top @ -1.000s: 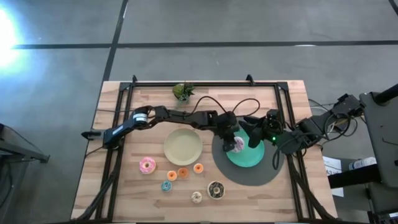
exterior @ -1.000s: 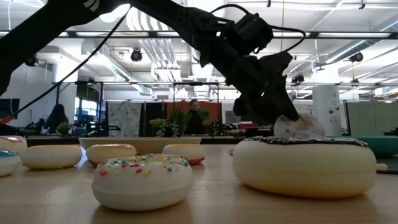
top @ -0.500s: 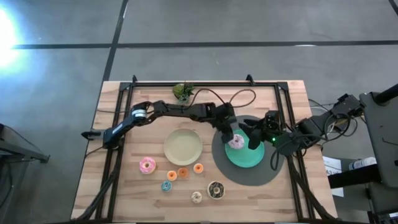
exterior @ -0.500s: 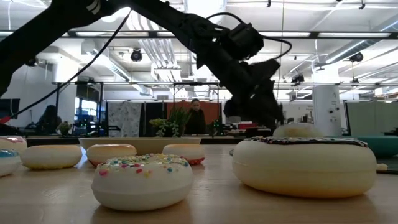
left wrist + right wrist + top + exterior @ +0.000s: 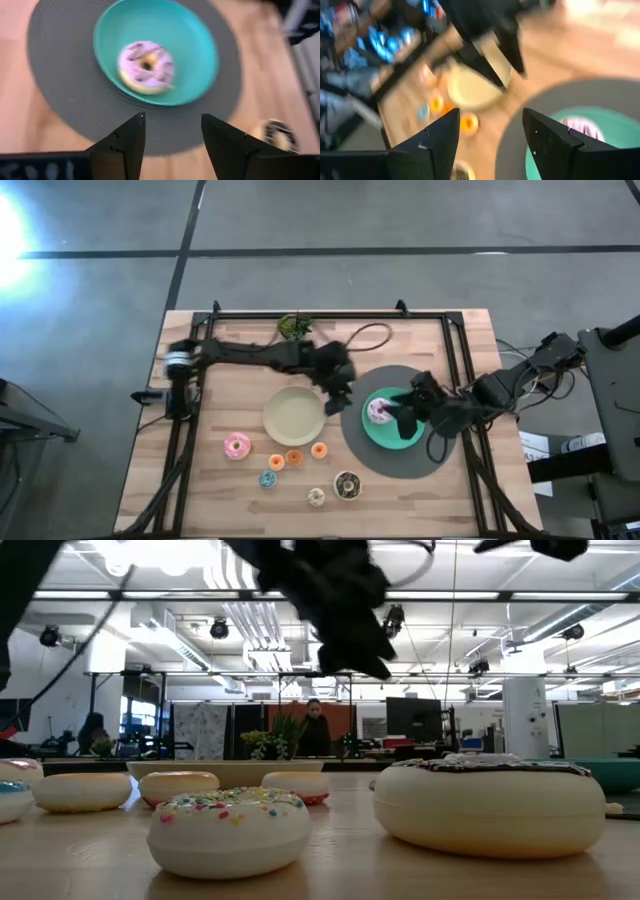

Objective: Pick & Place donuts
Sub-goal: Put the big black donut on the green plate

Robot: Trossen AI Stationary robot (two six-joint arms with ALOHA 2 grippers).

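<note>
The left end effector is empty, fingers apart, beside the teal plate holding a lilac donut. For the next donut, the pink one is a good choice: descend straight, centred. The right end effector, fingers apart, is moving over the plate.

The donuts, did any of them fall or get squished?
Nothing stands out. The purple donut lies flat in the teal plate, whole. The other donuts sit upright on the table. Left gripper is open, empty.

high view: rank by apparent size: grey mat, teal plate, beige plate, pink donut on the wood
1. grey mat, largest.
2/3. teal plate and beige plate look about alike; the right gripper covers part of the teal one, so no ranking.
4. pink donut, clearly smallest.
</note>
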